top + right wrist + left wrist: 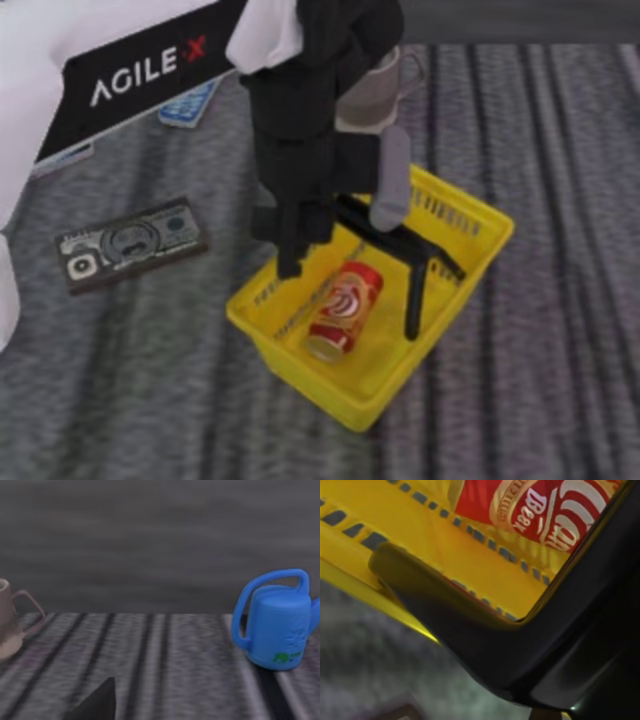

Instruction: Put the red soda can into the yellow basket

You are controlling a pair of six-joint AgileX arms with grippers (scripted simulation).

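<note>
Red soda can (345,310) lying on its side inside the yellow basket (470,262), lower centre of the top view, silver end toward the bottom of the frame. In the left wrist view, logo side (540,507) filling the upper right above the slotted yellow wall (420,535). 2 black handles (415,270) folded across the basket. Left gripper (335,225) hovering above the basket's upper-left rim, fingers closed on a black handle. Mug (385,85) behind the arm at top centre; flat grey banknote-patterned pad (130,243) at left. Right gripper: only a dark tip (97,702) visible, state impossible to tell; blue watering can (277,625) at right.
</note>
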